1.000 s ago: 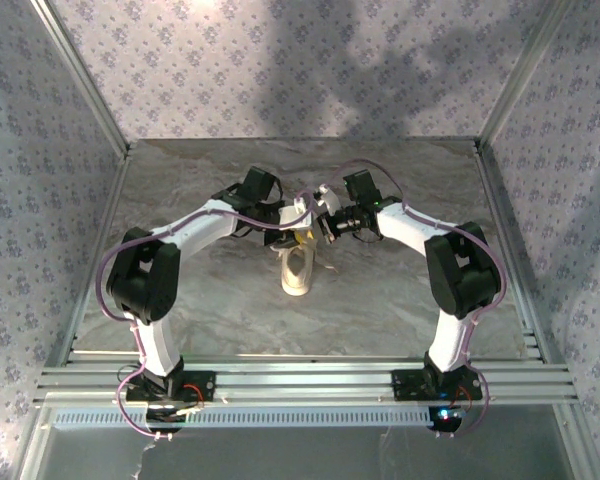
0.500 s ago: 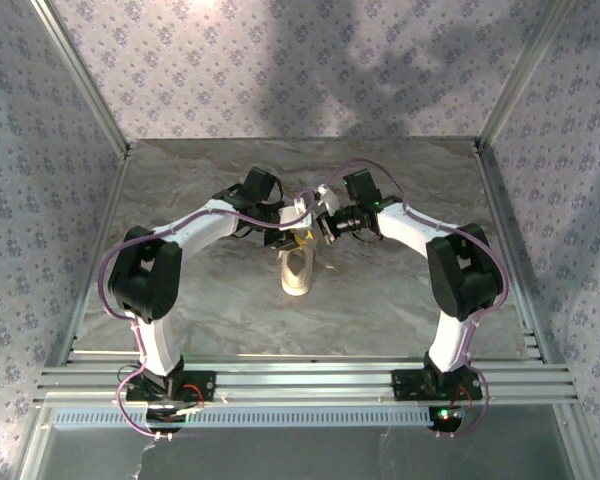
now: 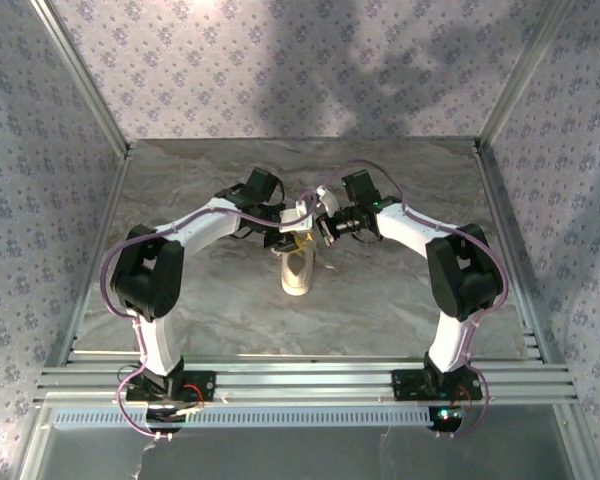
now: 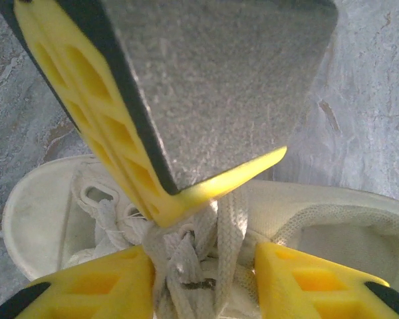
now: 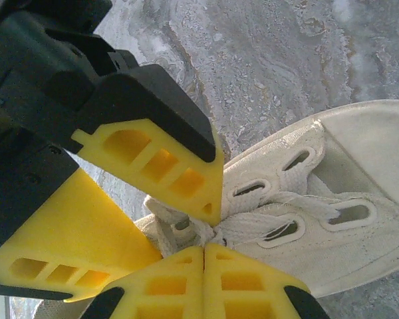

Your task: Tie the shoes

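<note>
Flowered walls (image 3: 280, 60) around a grey marbled table (image 3: 180, 290); mid-table lies the cream sneaker (image 3: 298, 272), toe toward the far edge. Over its white laces (image 4: 186, 252) both grippers crowd: right gripper (image 5: 204, 252) pressed tight together, left gripper (image 4: 205, 259) half apart astride the knot, pinching or not I cannot tell

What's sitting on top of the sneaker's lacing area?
A bunch of white laces lies on the sneaker, with the left gripper spread either side of it and the right gripper shut, tip against it. Both grippers cover the crossing, so whether a lace is pinched is hidden.
</note>
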Robot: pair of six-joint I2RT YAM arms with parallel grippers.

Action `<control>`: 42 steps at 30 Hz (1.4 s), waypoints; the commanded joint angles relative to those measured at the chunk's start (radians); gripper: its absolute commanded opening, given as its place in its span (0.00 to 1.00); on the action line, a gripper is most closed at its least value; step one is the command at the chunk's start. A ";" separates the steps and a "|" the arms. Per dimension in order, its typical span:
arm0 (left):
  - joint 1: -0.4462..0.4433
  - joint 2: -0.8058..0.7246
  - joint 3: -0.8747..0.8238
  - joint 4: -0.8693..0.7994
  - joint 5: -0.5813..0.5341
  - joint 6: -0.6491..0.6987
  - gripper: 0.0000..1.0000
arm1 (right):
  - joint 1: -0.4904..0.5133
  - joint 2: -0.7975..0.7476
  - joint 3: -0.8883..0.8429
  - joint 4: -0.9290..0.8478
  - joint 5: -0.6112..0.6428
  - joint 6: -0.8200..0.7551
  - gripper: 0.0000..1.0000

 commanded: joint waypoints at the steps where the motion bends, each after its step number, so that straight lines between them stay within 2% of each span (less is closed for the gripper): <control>1: 0.000 0.012 0.037 0.015 -0.007 -0.009 0.38 | 0.007 -0.030 -0.007 -0.029 -0.013 -0.024 0.00; 8: 0.012 0.009 0.038 0.061 0.003 -0.078 0.35 | 0.009 -0.033 -0.011 -0.039 -0.011 -0.036 0.00; 21: 0.022 0.013 0.037 0.070 0.015 -0.122 0.32 | 0.013 -0.033 -0.009 -0.044 -0.013 -0.046 0.00; 23: 0.022 0.009 0.035 0.057 0.019 -0.099 0.33 | 0.013 -0.031 -0.008 -0.047 -0.011 -0.046 0.00; 28: 0.024 -0.007 0.051 0.004 0.035 -0.027 0.43 | 0.006 -0.027 -0.005 -0.042 -0.018 -0.037 0.00; 33: 0.040 -0.013 0.104 -0.067 0.074 0.031 0.47 | -0.003 -0.024 -0.002 -0.034 -0.030 -0.025 0.00; 42: 0.028 0.016 0.121 -0.114 0.011 0.187 0.53 | -0.014 -0.002 0.007 -0.039 -0.066 -0.012 0.00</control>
